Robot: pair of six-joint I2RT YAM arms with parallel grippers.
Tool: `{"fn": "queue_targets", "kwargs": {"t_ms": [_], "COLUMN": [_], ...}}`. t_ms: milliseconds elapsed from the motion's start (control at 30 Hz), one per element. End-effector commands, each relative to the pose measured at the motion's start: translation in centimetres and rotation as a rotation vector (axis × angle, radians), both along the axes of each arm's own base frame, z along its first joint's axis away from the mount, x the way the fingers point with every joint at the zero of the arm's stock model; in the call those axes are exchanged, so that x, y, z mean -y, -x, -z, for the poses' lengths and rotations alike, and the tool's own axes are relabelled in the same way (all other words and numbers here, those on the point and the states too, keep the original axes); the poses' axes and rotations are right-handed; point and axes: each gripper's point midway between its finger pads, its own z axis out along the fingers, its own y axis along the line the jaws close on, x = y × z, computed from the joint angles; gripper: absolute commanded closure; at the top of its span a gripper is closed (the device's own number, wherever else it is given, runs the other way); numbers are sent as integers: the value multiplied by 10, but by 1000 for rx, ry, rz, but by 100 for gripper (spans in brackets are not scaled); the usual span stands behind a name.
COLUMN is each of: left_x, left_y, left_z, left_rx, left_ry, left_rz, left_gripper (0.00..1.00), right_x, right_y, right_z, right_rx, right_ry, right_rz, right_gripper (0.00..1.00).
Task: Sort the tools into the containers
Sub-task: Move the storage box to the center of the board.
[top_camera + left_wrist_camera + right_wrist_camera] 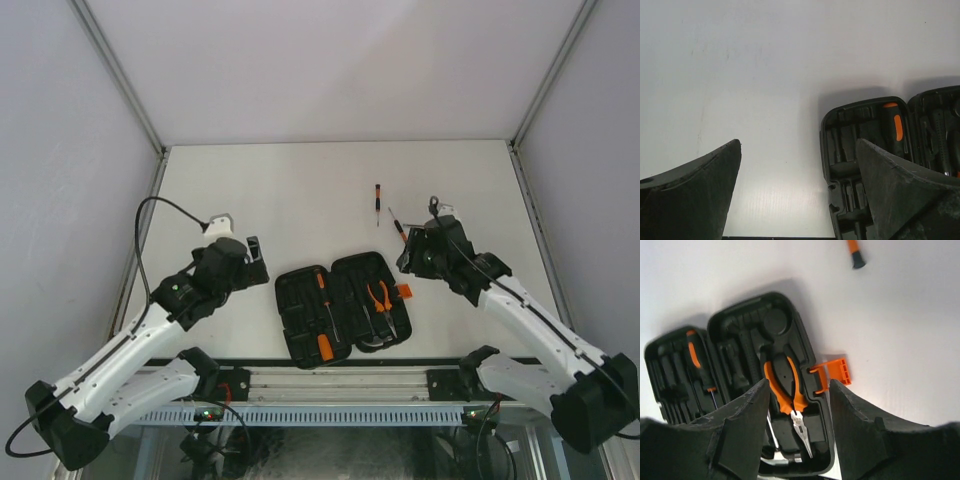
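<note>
Top external, open case [293, 300] holding pliers [380, 298], left claw [257, 250] spread, right claw [405, 262] spread, seemingly beside a screwdriver [397, 225]

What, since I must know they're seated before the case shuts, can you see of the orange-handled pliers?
The pliers are needle-nosed: two curved handles, seemingly orange plastic or rubber, a little apart, meet at a pivot, then long bare metal jaws taper to a closed tip. They lie flat in a moulded slot in the right half of the open black case, beside its orange latch, handles toward the table's far side, tip toward the arms. Only the case touches them.
</note>
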Motion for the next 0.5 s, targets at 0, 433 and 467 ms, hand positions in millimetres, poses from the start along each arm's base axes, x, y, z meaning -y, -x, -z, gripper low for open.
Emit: {"fn": "queue_targets", "kwargs": {"t_ms": [0, 433, 467], "left_x": [-6, -12, -14], "left_y": [-8, -12, -12], "left_z": [-25, -30, -30], "left_rx": [52, 30, 24], "left_ry": [8, 53, 45], "left_rz": [-24, -26, -30], "left_gripper": [0, 0, 0], "right_x": [-36, -137, -144], "right_y": [-1, 3, 3], "right_z": [-8, 18, 24], "right_rx": [-15, -87, -104], "right_ry": [-61, 83, 101], "right_rz": [-247, -506, -505], "right_gripper": [49, 48, 48]}}
